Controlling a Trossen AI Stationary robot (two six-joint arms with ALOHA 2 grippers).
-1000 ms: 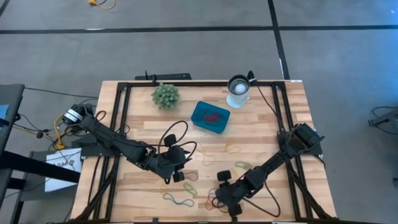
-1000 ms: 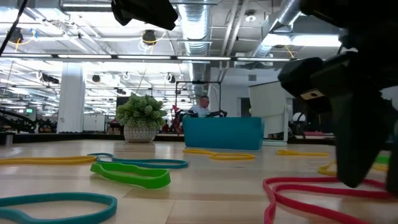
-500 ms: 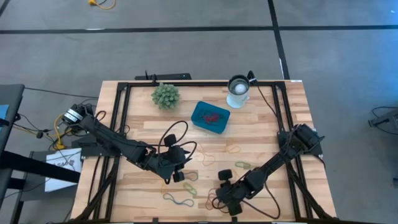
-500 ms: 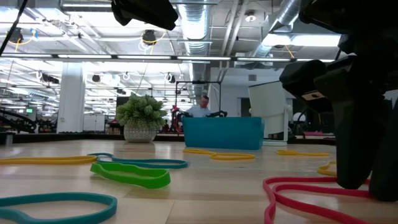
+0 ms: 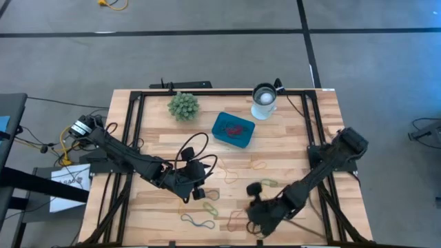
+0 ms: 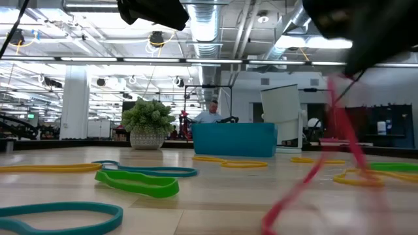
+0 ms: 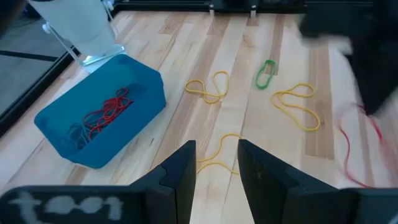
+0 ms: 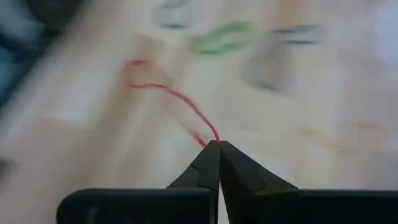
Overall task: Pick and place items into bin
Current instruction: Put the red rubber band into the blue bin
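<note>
While the left gripper [image 7: 216,163] is held spread, a thin red rubber-band loop [image 8: 166,93] is pinched at the right gripper [image 8: 219,144], lower centre, dangling beyond its tips.

The high view hangs above and looks straight down, taking in the whole wooden desk [image 5: 289,148], both arms and a band of grey floor around it. The low view sits at desk-top height, close to the nearest bands, and looks level across the boards into the room behind. It shares the blue bin [image 6: 234,139] and the green plant [image 6: 148,119] with the high view. The left wrist view looks forward past its own two dark fingers [image 7: 184,174], fairly near the boards, and also takes in the bin. The right wrist view looks closely down past its fingers at the wood.
</note>
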